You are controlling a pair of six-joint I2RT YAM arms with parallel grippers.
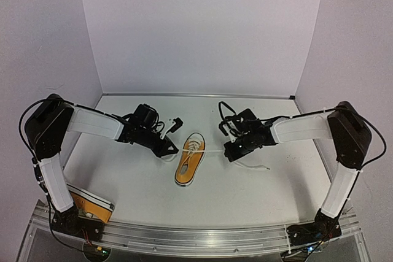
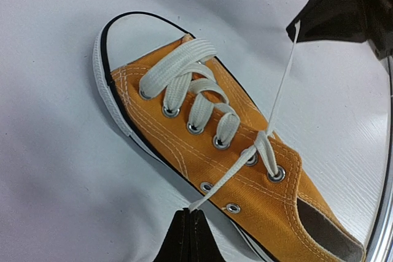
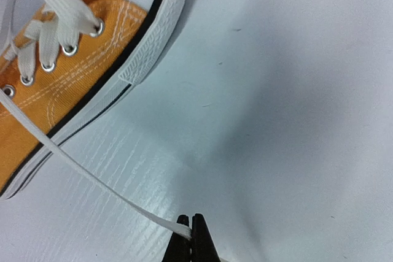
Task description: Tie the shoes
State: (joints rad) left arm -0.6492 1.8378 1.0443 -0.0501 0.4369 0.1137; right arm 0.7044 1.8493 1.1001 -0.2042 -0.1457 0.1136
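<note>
Bench (image 1: pixel 258 188): white, sitting between pale lilac walls (image 1: pixel 202 29).
Shoe (image 1: pixel 190 159): lying mid-bench, toe pointing towards the back wall.
Left lace end (image 2: pixel 221 182): stretching taut to the left claw (image 2: pixel 190 237), which is clamping it.
Right lace end (image 3: pixel 92 176): stretching to the right claw (image 3: pixel 191 237), which is pinching it.
Second shoe (image 1: pixel 92 205): lying by the left arm's base.

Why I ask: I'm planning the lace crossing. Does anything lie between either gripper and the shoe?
Nothing visible. The left gripper and right gripper each pinch a lace end, pulled taut over bare table to the shoe. The other shoe sits by the left arm's base, aside.
</note>
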